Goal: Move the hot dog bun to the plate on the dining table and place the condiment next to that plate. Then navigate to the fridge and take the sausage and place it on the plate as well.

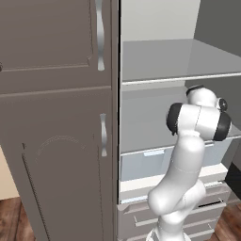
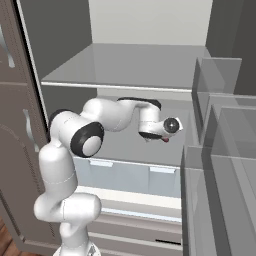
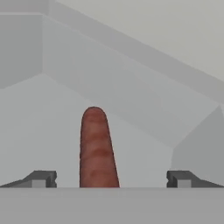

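Observation:
A reddish-brown sausage (image 3: pixel 96 148) lies on the pale fridge shelf (image 3: pixel 39 127), pointing away from the hand. My gripper (image 3: pixel 111 179) is open and straddles the near end of the sausage. One dark fingertip (image 3: pixel 43 178) stands clear to the left, the other clear to the right, neither touching it. From the right base view, the hand (image 2: pixel 161 126) reaches into the fridge's middle shelf, and a small red bit of the sausage (image 2: pixel 165 140) shows just under it. The hot dog bun, condiment, plate and dining table are out of view.
The fridge stands open with a glass shelf (image 2: pixel 125 65) above the hand and pale drawers (image 2: pixel 130 175) below it. Clear door bins (image 2: pixel 220 150) crowd the right side. A tall grey cabinet door (image 1: pixel 56 141) closes off the left.

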